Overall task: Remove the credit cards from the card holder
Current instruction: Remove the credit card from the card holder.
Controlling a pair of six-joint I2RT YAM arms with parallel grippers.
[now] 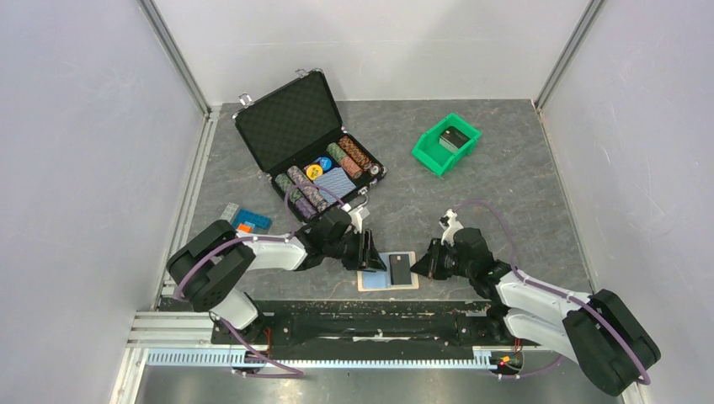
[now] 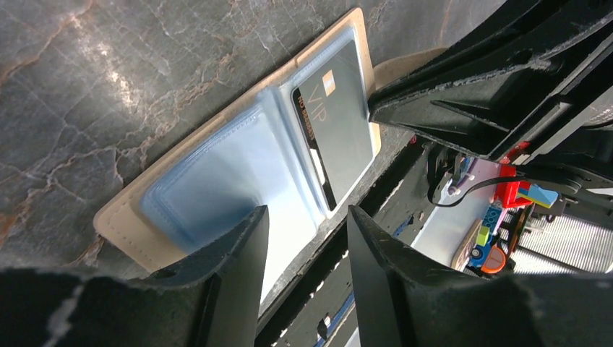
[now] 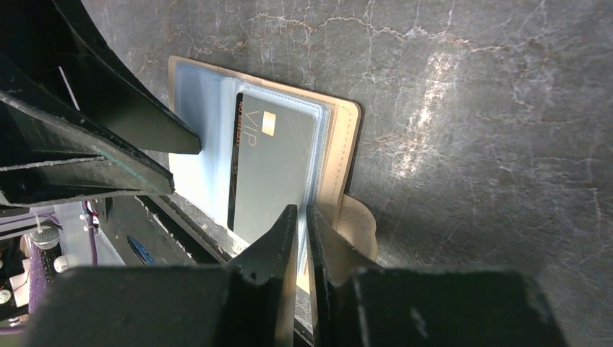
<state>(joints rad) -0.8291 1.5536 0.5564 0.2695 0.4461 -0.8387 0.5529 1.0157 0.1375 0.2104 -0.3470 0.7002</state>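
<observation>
The tan card holder [image 1: 364, 286] lies open flat at the table's near edge, with light blue inner faces [image 2: 217, 173]. A dark credit card [image 1: 401, 268] marked VIP sits in the right half's clear sleeve [image 2: 340, 130] [image 3: 275, 166]. My left gripper [image 1: 376, 261] is open, one finger [image 2: 238, 238] on the holder's left half, the other short of the table edge. My right gripper [image 1: 421, 265] [image 3: 302, 210] is closed to a thin slit on the right edge of the card and sleeve, beside the tan tab [image 3: 358, 224]. Any other cards in the holder are hidden.
An open black chip case [image 1: 311, 143] stands at the back left and a green bin [image 1: 446, 143] at the back right. Small blue items [image 1: 247, 220] lie at the left. The black rail [image 1: 362, 307] runs just below the holder.
</observation>
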